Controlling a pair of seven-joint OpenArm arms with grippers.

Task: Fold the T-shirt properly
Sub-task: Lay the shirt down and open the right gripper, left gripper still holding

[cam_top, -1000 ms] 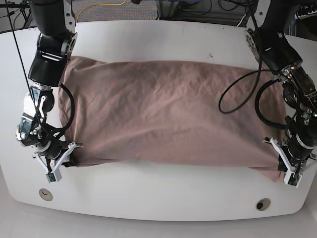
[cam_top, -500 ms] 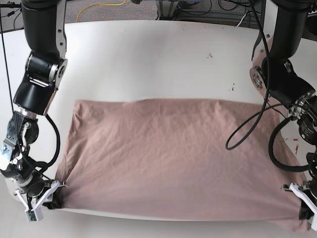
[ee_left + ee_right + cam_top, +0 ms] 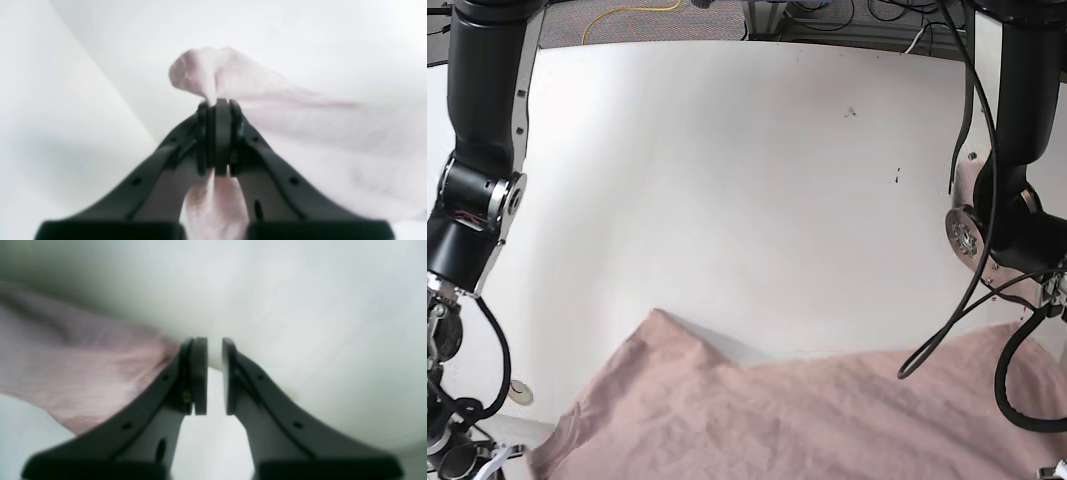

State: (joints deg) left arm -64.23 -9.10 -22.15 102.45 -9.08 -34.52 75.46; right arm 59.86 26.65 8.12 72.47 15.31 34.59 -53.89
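Observation:
The dusty pink-brown T-shirt [image 3: 827, 420] hangs wrinkled in the air above the near part of the white table [image 3: 727, 180], running off the bottom of the base view. Its far left corner [image 3: 657, 318] rises in a peak. In the left wrist view my left gripper [image 3: 222, 106] is shut on a fold of the T-shirt [image 3: 333, 133], and cloth bulges out past the tips. My right gripper [image 3: 214, 346] shows a narrow gap with only white table in it. The T-shirt [image 3: 83, 366] lies against the outer side of its left finger [image 3: 196, 373]. Both grippers are cut off in the base view.
A round hole [image 3: 519, 392] sits in the table near the left arm [image 3: 472, 210]. A black cable loop [image 3: 957, 330] hangs from the right arm [image 3: 1002, 230] over the shirt's edge. A yellow cable [image 3: 627, 15] and dark cables lie behind the far edge.
Both arms have drawn back toward the near edge and the shirt has been lifted up with them, baring most of the table. The shirt's far left corner has bunched into a peak.

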